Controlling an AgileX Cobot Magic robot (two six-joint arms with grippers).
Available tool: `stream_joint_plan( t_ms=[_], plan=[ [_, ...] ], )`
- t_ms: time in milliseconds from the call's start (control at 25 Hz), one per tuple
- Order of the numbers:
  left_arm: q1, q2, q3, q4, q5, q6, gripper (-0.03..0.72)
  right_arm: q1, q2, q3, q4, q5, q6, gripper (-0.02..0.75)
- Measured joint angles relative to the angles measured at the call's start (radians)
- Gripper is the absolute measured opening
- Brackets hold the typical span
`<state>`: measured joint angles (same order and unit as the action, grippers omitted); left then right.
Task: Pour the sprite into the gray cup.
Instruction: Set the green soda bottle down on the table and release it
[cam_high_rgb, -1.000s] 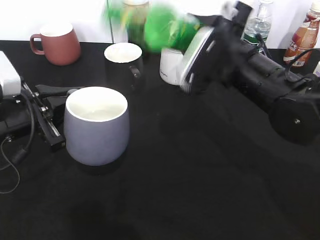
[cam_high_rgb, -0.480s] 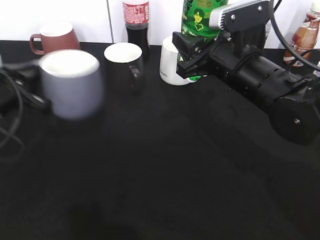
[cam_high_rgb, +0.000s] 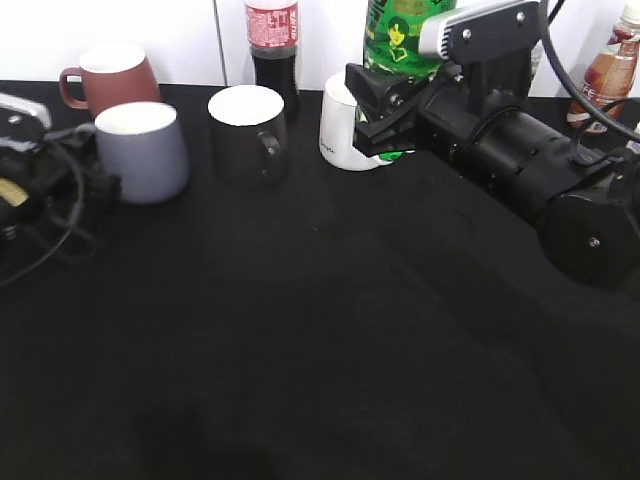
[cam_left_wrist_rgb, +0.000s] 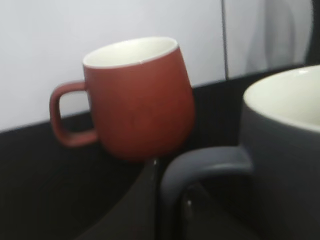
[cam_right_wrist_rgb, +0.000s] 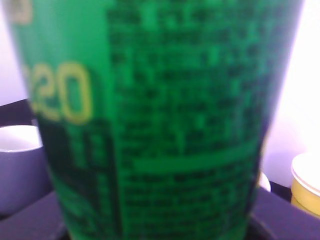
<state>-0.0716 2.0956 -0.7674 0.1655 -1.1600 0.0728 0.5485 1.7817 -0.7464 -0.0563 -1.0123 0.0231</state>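
The gray cup (cam_high_rgb: 140, 150) is held upright just over the back left of the black table, close to the reddish-brown mug (cam_high_rgb: 110, 75). My left gripper (cam_high_rgb: 85, 180) is at its left side, shut on the loop handle. In the left wrist view the gray cup's handle (cam_left_wrist_rgb: 200, 167) sits between the two fingers of the left gripper (cam_left_wrist_rgb: 172, 187). My right gripper (cam_high_rgb: 385, 110) is shut on the sprite (cam_high_rgb: 400, 40) and holds it upright at the back middle. The sprite's green label (cam_right_wrist_rgb: 160, 125) fills the right wrist view.
A black mug (cam_high_rgb: 245, 125) and a white mug (cam_high_rgb: 338, 130) stand between the gray cup and the sprite. A cola bottle (cam_high_rgb: 272, 40) is behind them. More bottles (cam_high_rgb: 605, 65) stand at the back right. The reddish-brown mug also shows in the left wrist view (cam_left_wrist_rgb: 140, 100).
The sprite went from tilted to upright. The left gripper carried the gray cup from the front left back to a spot beside the reddish-brown mug.
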Motion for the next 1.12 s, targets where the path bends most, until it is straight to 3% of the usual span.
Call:
stream_joint_plan(
  t_ms=[120,280,440,520,600,800,960,1120],
  plan=[
    [0.0,0.064,-0.084,-0.006,-0.025,-0.002,0.034,0.0,0.0,0.0,0.001,0.0,0.0,0.395],
    [0.0,0.069,-0.072,-0.008,-0.042,-0.003,0.054,0.0,0.0,0.0,0.001,0.0,0.0,0.395],
    [0.0,0.052,0.044,-0.015,-0.098,-0.012,0.168,0.0,0.0,0.0,0.002,0.0,0.0,0.395],
    [0.0,-0.012,0.166,-0.011,-0.093,-0.017,0.23,0.0,0.0,0.0,0.002,-0.006,0.0,0.395],
    [0.0,-0.086,0.257,-0.019,-0.057,-0.017,0.245,0.0,0.0,0.0,0.002,-0.017,0.0,0.395],
    [-0.004,-0.123,0.284,-0.022,-0.051,-0.017,0.248,0.0,0.0,0.0,0.016,-0.017,0.0,0.395],
    [-0.019,-0.298,0.382,-0.027,-0.037,-0.017,0.249,-0.013,0.0,0.0,0.219,0.007,-0.042,0.395],
    [-0.119,-0.509,0.386,-0.082,0.18,-0.017,0.251,-0.129,0.0,0.0,0.261,0.044,-0.091,0.395]
  ],
)
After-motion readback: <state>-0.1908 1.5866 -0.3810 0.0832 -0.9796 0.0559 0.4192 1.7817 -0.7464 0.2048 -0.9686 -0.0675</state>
